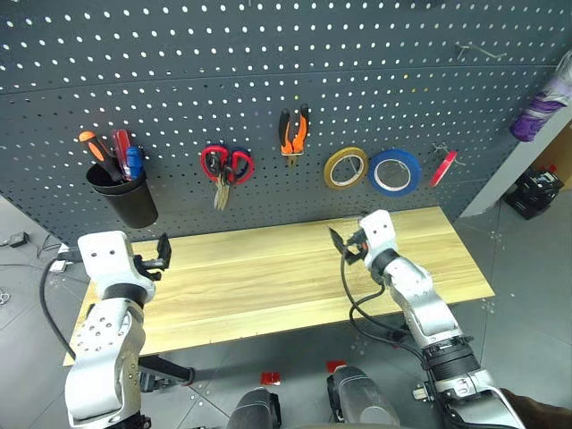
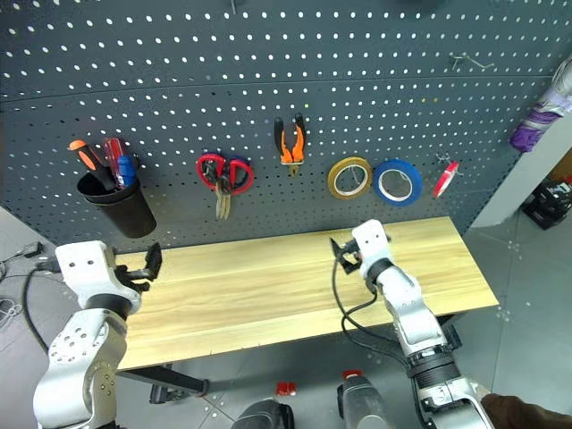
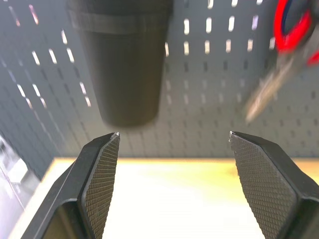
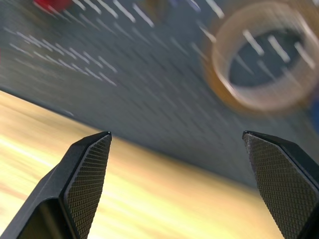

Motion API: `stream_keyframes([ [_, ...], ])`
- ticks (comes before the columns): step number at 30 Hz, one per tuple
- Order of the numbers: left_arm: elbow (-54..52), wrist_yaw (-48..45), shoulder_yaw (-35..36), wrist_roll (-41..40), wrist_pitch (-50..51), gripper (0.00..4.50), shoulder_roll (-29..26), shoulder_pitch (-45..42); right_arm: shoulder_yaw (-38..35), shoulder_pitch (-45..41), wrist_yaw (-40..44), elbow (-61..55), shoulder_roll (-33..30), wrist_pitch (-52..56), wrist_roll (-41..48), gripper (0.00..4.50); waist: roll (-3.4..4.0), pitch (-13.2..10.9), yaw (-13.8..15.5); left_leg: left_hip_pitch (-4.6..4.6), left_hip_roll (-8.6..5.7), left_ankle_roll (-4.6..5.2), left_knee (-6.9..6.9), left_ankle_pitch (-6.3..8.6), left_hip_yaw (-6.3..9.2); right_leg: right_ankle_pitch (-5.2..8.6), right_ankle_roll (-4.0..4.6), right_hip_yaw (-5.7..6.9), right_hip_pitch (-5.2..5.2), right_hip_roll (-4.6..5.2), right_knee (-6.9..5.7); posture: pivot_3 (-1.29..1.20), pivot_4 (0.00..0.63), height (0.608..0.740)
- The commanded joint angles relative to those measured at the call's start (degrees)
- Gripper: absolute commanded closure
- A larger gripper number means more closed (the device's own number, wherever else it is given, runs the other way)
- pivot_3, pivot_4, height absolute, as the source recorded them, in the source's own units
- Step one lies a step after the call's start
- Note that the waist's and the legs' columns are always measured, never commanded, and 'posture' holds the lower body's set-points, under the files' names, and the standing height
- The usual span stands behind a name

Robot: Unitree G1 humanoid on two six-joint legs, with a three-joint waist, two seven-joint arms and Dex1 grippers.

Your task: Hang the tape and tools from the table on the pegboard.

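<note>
Left eye view: the pliers (image 1: pixel 293 132) and red tape (image 1: pixel 443 168) were seen hung on the pegboard (image 1: pixel 268 71), the blue screwdriver (image 1: pixel 133 162) stood in a black cup (image 1: pixel 123 195). Both the left gripper (image 1: pixel 162 251) and right gripper (image 1: pixel 344 244) were held wide and empty over the table (image 1: pixel 268 277).

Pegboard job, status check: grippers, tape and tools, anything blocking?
Left gripper and right gripper open, empty, over table. Red tape and pliers on pegboard; blue screwdriver in cup. Nothing blocking.
</note>
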State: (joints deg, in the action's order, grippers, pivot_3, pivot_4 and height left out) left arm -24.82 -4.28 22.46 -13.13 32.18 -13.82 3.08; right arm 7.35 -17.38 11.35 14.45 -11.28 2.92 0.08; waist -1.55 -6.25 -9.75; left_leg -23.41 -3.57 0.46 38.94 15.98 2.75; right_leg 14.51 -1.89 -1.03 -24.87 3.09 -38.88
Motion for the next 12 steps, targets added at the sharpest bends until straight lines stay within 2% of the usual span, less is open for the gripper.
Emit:
stream_keyframes([
  [1, -0.4, 0.2, -0.4, 0.8, -5.2, 0.79, 0.3, -0.5, -2.3, -1.8, -2.4, 5.7, -1.2, -7.0, -2.2, 0.0, 0.02, 0.4, 0.2, 0.01, 0.01, 0.0, -0.02, 0.0, 0.01, 0.0, 0.0, 0.01, 0.0, -0.01, 0.0, -0.16, 0.057, 0.74],
  [5, 1.0, -0.9, -1.2, 1.5, -9.7, 0.79, 0.8, 1.6, -3.2, -3.7, -2.5, 12.3, -1.4, -9.8, -2.7, 0.0, 0.14, 1.6, 0.2, 0.08, 0.03, -0.03, -0.12, 0.03, -0.02, 0.01, 0.01, -0.02, 0.05, -0.02, 0.04, -0.15, 0.038, 0.74],
  [8, 1.3, -1.9, -2.7, 1.3, -12.4, 0.79, 1.4, 3.0, -4.3, -4.9, -2.0, 15.4, -1.1, -9.8, -1.7, 0.0, 0.47, 2.5, 0.4, 0.69, 0.09, 0.04, -0.31, 0.17, 0.03, 0.06, 0.05, 0.05, 0.82, -0.06, 0.43, -0.14, 0.025, 0.74],
  [12, 3.3, -0.8, -2.9, 2.7, -15.2, 0.79, 1.8, 3.9, -5.5, -6.2, -1.8, 18.1, -0.4, -9.6, -1.3, 0.0, 0.52, 3.0, 1.3, 0.99, 0.1, 0.16, -0.24, 0.3, 0.12, 0.08, 0.06, 0.1, 1.38, -0.1, 0.86, -0.14, 0.013, 0.74],
])
